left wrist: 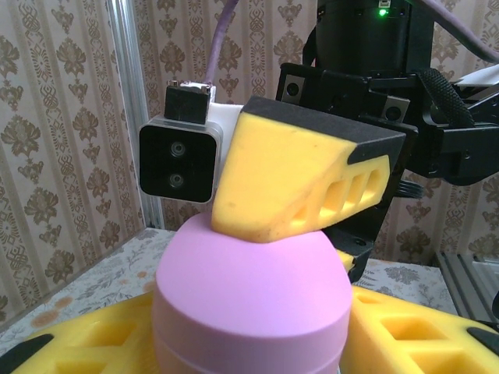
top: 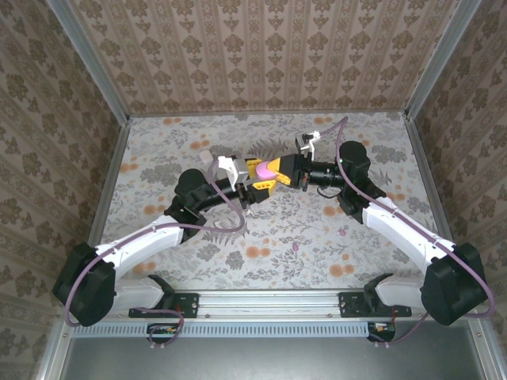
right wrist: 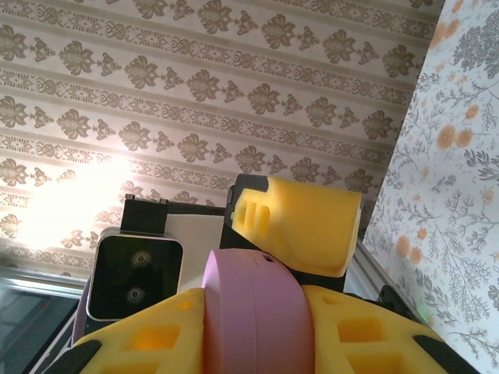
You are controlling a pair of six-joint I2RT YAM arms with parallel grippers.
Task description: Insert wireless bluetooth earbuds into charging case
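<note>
Over a flower-printed table (top: 261, 237) inside wallpapered walls, the right gripper (top: 279, 170) had jaws pinching the closed pink charging case (top: 264, 169) in mid-air, the left gripper's jaws around it but not yet closed, a tiny pink earbud (top: 342, 232) lying well apart; the right grip needed to hold firm until the left closed on the case.

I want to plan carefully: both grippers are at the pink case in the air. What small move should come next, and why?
Probably the left gripper should close on the pink charging case, then the right gripper let go. Only the right gripper is shut on it above the table, and it looks closed, so nothing can go in yet.
</note>
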